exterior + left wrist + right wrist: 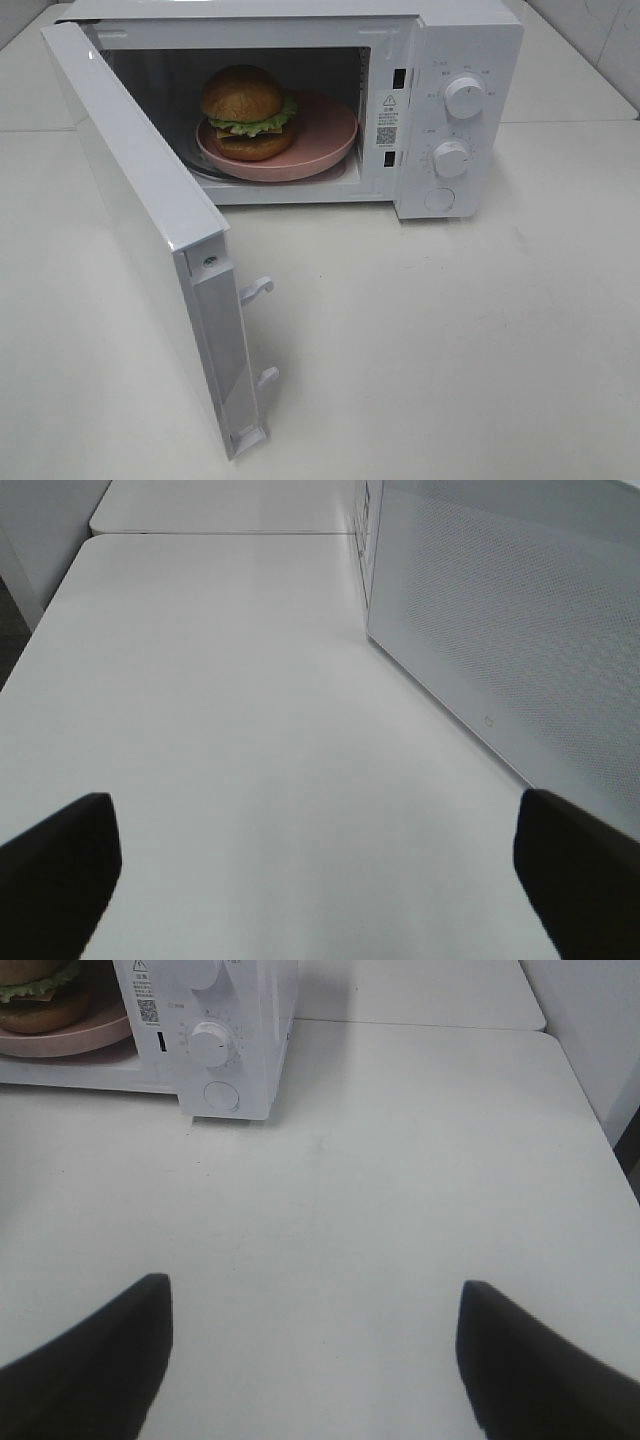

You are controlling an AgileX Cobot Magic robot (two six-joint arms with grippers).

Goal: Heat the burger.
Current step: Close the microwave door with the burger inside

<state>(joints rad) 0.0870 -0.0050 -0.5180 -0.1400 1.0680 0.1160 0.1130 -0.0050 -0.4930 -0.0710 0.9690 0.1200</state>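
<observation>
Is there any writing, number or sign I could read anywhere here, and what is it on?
No words or numbers can be read.
Sticker on the microwave's front frame: a warning triangle and a QR code; its print is too small.
Marks around the upper dial and lower dial: too small.
Small mark on the door: blurred.

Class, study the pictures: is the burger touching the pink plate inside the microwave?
Touching. The exterior high view shows the burger sitting with its bottom bun directly on the pink plate, with no gap beneath it.
</observation>
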